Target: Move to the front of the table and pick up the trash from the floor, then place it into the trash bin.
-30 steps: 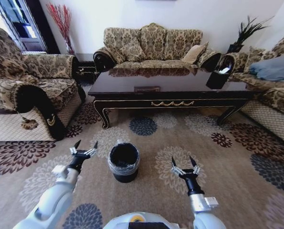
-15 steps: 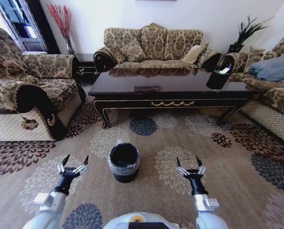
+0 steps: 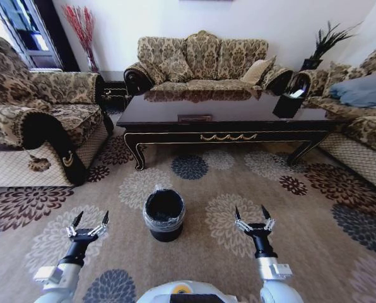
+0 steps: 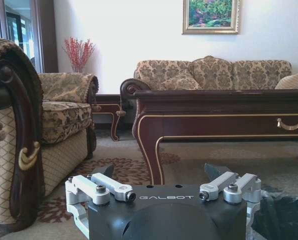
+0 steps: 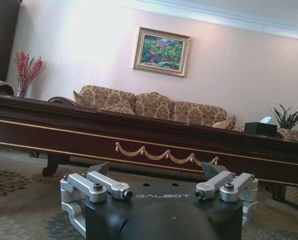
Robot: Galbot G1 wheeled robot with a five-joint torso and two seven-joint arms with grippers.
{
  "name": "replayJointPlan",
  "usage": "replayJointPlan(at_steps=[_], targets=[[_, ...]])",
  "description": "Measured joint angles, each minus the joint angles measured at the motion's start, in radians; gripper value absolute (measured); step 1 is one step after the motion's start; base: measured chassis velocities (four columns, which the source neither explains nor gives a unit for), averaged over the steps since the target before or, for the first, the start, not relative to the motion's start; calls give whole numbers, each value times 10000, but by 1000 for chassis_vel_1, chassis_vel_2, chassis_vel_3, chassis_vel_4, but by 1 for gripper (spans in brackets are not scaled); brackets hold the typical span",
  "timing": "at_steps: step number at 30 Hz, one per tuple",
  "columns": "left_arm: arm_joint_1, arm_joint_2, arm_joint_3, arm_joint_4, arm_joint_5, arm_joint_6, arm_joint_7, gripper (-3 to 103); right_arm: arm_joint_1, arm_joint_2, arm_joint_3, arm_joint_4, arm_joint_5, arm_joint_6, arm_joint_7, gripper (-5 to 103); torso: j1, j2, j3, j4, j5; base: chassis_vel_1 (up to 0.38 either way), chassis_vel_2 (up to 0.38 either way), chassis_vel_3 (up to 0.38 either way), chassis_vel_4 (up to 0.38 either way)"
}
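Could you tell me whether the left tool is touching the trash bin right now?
Apart. The head view shows patterned carpet between the left tool and the trash bin.

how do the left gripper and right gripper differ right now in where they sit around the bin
The left gripper hangs lower in the head view and slightly closer to the trash bin; the right gripper sits a little higher. The left arm angles inward, away from the armchair side, while the right arm stands nearly straight. Both are open, empty, above the floor, pointing toward the table, one on each side of the bin.
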Motion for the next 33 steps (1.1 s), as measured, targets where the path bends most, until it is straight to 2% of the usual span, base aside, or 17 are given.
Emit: replayJointPlan(at_steps=[33], targets=[[-32,19,102,-58,30,86,-64,100,4,0,17,47,106,-87,-69,100,1,-1,1,0,-1,0,0,0,0]])
